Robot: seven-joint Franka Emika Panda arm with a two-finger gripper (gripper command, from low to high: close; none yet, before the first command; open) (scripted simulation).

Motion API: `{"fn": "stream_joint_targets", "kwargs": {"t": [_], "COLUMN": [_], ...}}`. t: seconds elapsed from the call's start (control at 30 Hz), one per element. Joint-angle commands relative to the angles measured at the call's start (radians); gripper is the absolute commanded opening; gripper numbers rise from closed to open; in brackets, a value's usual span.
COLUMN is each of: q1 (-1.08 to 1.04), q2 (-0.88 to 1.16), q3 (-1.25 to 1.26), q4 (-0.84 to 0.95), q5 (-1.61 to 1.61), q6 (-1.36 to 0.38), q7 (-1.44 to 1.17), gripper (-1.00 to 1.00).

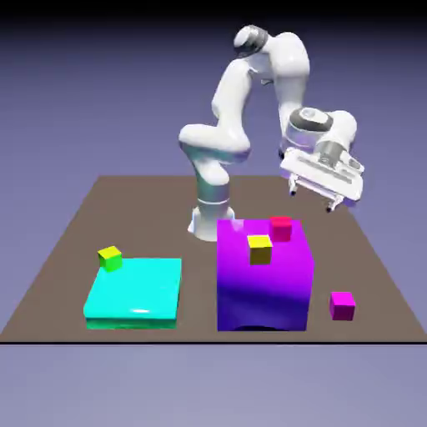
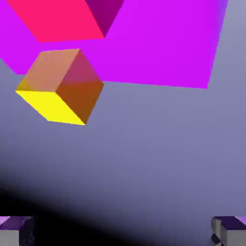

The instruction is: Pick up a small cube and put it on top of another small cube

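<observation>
Exterior view, step: approach phase, by my reading; nothing lifted.
Small magenta cube (image 1: 342, 306): on the brown surface (image 1: 334, 333), near its front corner at the exterior view's right, beside the large purple block (image 1: 265, 288).
Next move: likely lower toward that cube and align before gripping; which cube is the base, cannot tell.
White arm (image 1: 232, 96): arched high, hand tilted, above the surface's right side.
Claw (image 1: 312, 200): fingers apart, nothing between.
Hand view, fingertips: wide apart at bottom corners; small yellow cube and crimson-red cube ahead, magenta cube out of frame.
</observation>
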Motion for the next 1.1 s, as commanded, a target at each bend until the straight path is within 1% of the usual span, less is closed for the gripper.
{"fn": "stream_joint_targets", "kwargs": {"t": [0.0, 0.93, 1.07], "q1": [-0.017, -0.492, -0.617], "q2": [-0.004, -0.109, -0.198], "q3": [0.032, 0.931, 1.047], "q4": [0.007, 0.212, 0.214], "q5": [-0.024, -0.688, -0.832], "q6": [-0.01, -0.286, -0.238], "q7": [-0.044, -1.261, -1.353], "gripper": [0.0, 0.0, 0.0]}}
